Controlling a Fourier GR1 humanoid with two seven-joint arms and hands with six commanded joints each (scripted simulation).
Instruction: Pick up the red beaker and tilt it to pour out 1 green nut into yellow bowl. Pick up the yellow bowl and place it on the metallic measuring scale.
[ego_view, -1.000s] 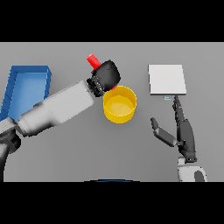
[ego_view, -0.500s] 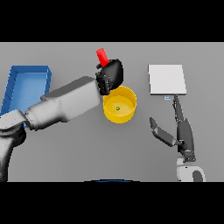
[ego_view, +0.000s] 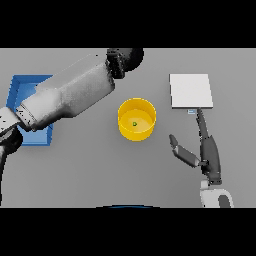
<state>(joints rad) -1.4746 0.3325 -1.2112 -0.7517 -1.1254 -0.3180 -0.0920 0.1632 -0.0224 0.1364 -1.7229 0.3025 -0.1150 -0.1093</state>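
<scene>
One green nut (ego_view: 134, 124) already lies in the yellow bowl (ego_view: 136, 131), so you can judge the pour done — moving the bowl onto the metallic measuring scale (ego_view: 190, 90) is left. The bowl sits upright mid-bench, mouth up, well apart from the scale. The left robot hand (ego_view: 129, 57) is at the far edge; its fingers and the red beaker can't be made out. The right robot hand (ego_view: 202, 150) hovers spread, holding nothing — fingers toward the scale.

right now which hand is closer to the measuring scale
Right. The right hand sits just below the scale, fingertips nearly at its edge. The left hand is far across, beyond the yellow bowl.
</scene>
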